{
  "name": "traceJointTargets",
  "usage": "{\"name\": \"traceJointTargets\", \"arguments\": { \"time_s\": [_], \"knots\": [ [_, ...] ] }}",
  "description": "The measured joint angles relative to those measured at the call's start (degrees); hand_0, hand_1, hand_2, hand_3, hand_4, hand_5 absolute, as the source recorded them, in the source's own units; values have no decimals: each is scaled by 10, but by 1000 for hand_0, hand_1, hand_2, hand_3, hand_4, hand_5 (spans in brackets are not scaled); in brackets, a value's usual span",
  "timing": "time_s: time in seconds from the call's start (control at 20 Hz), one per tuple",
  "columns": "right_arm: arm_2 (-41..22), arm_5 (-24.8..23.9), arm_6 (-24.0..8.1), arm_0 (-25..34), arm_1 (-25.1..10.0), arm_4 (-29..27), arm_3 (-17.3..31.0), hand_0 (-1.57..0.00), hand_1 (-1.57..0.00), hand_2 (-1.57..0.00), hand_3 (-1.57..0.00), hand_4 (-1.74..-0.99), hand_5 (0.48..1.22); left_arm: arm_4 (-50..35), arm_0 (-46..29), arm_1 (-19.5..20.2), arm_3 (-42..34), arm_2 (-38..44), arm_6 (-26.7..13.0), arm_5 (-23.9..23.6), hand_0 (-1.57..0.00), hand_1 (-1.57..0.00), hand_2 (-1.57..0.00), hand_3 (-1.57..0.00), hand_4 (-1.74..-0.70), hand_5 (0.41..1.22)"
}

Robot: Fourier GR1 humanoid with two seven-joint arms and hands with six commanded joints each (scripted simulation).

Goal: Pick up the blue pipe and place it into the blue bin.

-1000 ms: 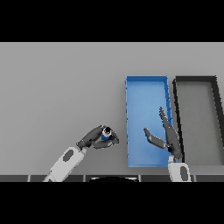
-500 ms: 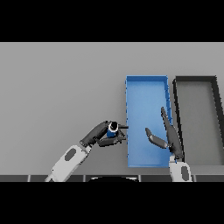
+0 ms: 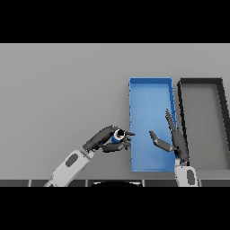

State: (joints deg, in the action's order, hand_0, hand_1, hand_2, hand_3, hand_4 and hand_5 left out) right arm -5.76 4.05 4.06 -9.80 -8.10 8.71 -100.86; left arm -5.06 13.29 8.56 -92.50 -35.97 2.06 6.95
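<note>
The blue pipe (image 3: 117,135) is a short blue tube with a pale open end, held in my left hand (image 3: 104,138), whose fingers and thumb curl round it. That hand hovers just left of the blue bin (image 3: 150,85), with its fingertips reaching the bin's left wall. The bin is a long rectangular tray right of centre. Over the bin's lower right part my right hand (image 3: 176,141) stands open, fingers straight and pointing away from me, thumb spread to the left.
A black bin (image 3: 202,82) of the same shape lies directly right of the blue one, their long walls almost touching. The grey table (image 3: 63,90) stretches wide to the left and to the far side.
My left hand has carried the blue pipe to the right, from well left of the blue bin up to its left wall. The right hand has barely shifted.
</note>
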Motion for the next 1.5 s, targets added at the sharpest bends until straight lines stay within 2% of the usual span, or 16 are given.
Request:
{"name": "traceJointTargets", "arguments": {
  "time_s": [0.1,0.15,0.25,0.3,0.45,0.55,0.6,0.65,0.7,0.8,0.95,1.1,1.15,1.4,1.5],
  "knots": [
    [0,3,-15,9,2,-5,3,1,1,1,1,-1176,605,3,3,-4,2,0,-8,-2,-1569,-1570,-1570,-1495,-1740,1219],
    [2,10,-11,8,-1,-14,1,1,1,1,1,-1186,615,6,3,-7,4,-2,-9,-2,-1570,-1570,-1570,-1495,-1741,1220],
    [9,44,8,14,-4,-66,-14,1,1,1,1,-1195,608,4,6,-3,8,2,-8,5,-1570,-1570,-1570,-1496,-1741,1220],
    [18,79,8,20,-14,-123,-31,1,1,1,1,-1212,589,5,7,-8,14,1,-14,4,-1570,-1570,-1570,-1497,-1741,1220],
    [20,159,-35,47,-66,-226,-76,1,1,1,1,-1282,537,3,6,-4,11,6,-7,8,-1571,-1571,-1571,-1494,-1741,1221],
    [12,195,-79,72,-105,-276,-110,1,1,1,1,-1314,500,9,9,-6,11,4,-8,8,-1571,-1571,-1571,-1491,-1741,1221],
    [2,204,-108,89,-118,-299,-126,1,1,1,1,-1319,501,9,7,-4,9,5,-2,10,-1571,-1571,-1571,-1489,-1741,1221],
    [-8,215,-119,94,-127,-312,-144,1,1,1,1,-1314,500,8,7,-2,8,6,2,14,-1571,-1571,-1571,-1488,-1741,1221],
    [-16,214,-147,121,-136,-325,-150,1,1,1,1,-1306,502,10,10,-6,10,4,-3,14,-1571,-1571,-1571,-1487,-1741,1221],
    [-39,229,-179,151,-137,-332,-144,1,1,1,1,-1314,510,14,8,-7,11,3,-6,13,-1571,-1571,-1571,-1485,-1741,1221],
    [-68,254,-189,197,-136,-314,-140,1,1,1,1,-1294,523,8,13,-7,7,9,-10,16,-1571,-1571,-1571,-1486,-1741,1221],
    [-101,261,-212,242,-112,-308,-125,1,1,1,1,-1241,530,8,14,-7,13,10,-6,24,-1571,-1571,-1571,-1502,-1741,1221],
    [-108,265,-217,257,-108,-301,-115,1,1,1,1,-1232,531,5,8,-4,9,9,6,30,-1571,-1571,-1571,-1516,-1741,1221],
    [-140,268,-248,323,-65,-294,-76,1,1,1,1,-1219,511,6,8,-9,12,7,1,36,-1571,-1571,-1571,-1538,-1741,1221],
    [-145,274,-248,337,-53,-298,-62,1,-12,-29,-2,-1222,506,18,8,-3,6,7,9,34,-1571,-1571,-1571,-1535,-1737,1221]
  ]
}}
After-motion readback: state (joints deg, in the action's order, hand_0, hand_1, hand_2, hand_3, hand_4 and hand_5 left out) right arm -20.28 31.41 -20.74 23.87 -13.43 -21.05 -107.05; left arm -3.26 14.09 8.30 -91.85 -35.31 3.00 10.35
